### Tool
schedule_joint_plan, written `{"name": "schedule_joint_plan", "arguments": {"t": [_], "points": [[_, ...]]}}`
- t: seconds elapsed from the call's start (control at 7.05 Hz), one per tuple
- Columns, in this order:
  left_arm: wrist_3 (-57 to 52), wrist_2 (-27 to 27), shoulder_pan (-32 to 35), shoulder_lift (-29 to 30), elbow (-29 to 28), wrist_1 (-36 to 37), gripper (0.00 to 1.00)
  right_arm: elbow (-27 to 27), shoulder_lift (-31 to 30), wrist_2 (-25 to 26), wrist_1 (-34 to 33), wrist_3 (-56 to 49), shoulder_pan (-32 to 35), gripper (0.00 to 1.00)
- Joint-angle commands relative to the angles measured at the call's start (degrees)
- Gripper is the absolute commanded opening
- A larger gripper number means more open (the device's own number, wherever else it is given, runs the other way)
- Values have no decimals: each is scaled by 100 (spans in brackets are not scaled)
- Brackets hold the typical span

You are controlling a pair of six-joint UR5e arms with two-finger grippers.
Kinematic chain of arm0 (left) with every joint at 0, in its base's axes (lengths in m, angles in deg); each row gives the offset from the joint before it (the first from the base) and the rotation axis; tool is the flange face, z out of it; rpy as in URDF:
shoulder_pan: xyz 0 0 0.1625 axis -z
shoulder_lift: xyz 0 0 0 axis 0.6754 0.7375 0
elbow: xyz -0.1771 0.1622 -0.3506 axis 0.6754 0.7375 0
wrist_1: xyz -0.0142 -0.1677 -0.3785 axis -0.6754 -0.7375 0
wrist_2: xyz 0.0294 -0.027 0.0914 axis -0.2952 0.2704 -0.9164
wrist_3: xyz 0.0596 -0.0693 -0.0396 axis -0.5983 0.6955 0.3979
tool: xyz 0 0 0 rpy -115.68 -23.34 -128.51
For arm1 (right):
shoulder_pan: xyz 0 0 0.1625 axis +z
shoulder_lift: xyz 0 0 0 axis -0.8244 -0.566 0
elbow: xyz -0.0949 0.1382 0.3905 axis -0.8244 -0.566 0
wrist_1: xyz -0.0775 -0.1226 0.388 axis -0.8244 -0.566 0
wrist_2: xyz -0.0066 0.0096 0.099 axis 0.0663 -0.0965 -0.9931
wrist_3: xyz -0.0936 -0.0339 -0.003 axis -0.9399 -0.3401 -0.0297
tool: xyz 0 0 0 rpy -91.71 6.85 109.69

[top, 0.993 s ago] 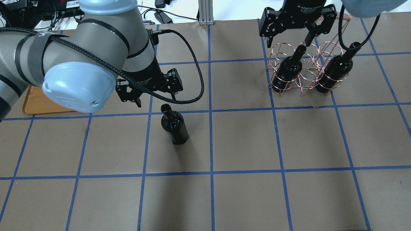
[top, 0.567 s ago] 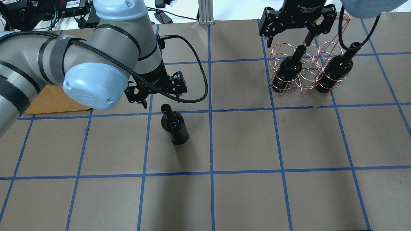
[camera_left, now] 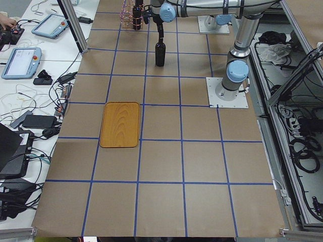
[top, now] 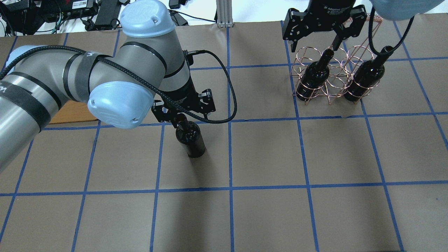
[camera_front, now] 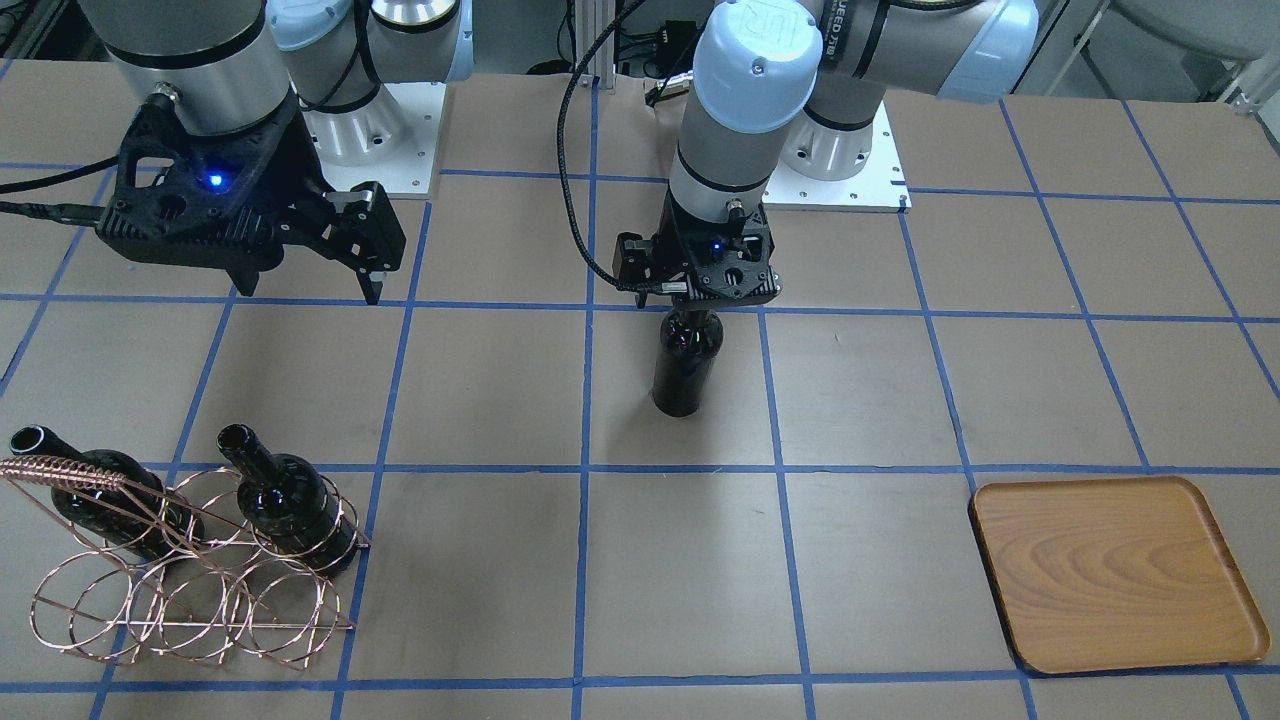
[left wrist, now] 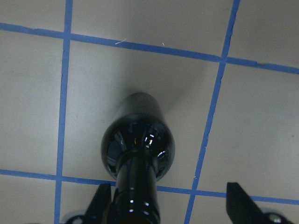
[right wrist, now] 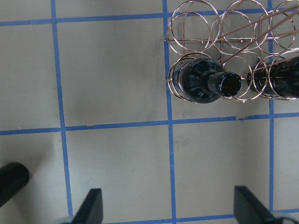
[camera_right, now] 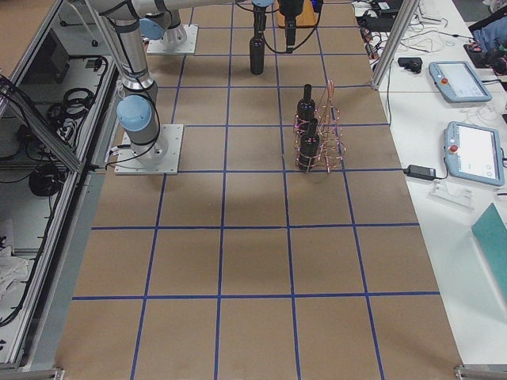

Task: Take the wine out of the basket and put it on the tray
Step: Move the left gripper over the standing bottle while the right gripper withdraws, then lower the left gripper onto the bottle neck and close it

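Note:
One wine bottle (top: 191,138) stands upright on the table, outside the basket; it also shows in the front view (camera_front: 685,365). My left gripper (top: 183,117) is open and low over it, with the slim neck (left wrist: 136,196) between the fingers (left wrist: 102,204), nearer one finger. The copper wire basket (camera_front: 60,467) holds two more bottles (top: 316,75) (top: 367,75). My right gripper (top: 316,39) hangs open and empty over bare table beside the basket. The wooden tray (camera_front: 1110,570) is empty, and in the overhead view (top: 71,112) the left arm mostly hides it.
Brown paper with a blue tape grid covers the table. The basket has one empty row of loops (right wrist: 210,23) beside the two bottles. The left arm's black cable (top: 227,94) loops beside the standing bottle. Tablets and cables lie off the table's ends.
My left arm has swung right and down; its open gripper went from beside the standing bottle to straddling its neck. The right gripper and basket have not moved.

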Motion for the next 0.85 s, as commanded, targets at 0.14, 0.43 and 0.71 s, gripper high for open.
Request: {"name": "schedule_joint_plan", "arguments": {"t": [0.14,0.43,0.71], "points": [[-111,-65,-5,-112,60,-33,86,0,0,-3,-18,0,0,100],[-224,-417,-40,-156,77,-51,74,0,0,-3,-18,0,0,100],[-199,-382,-32,-95,77,28,71,0,-9,-2,-18,0,0,100]]}}
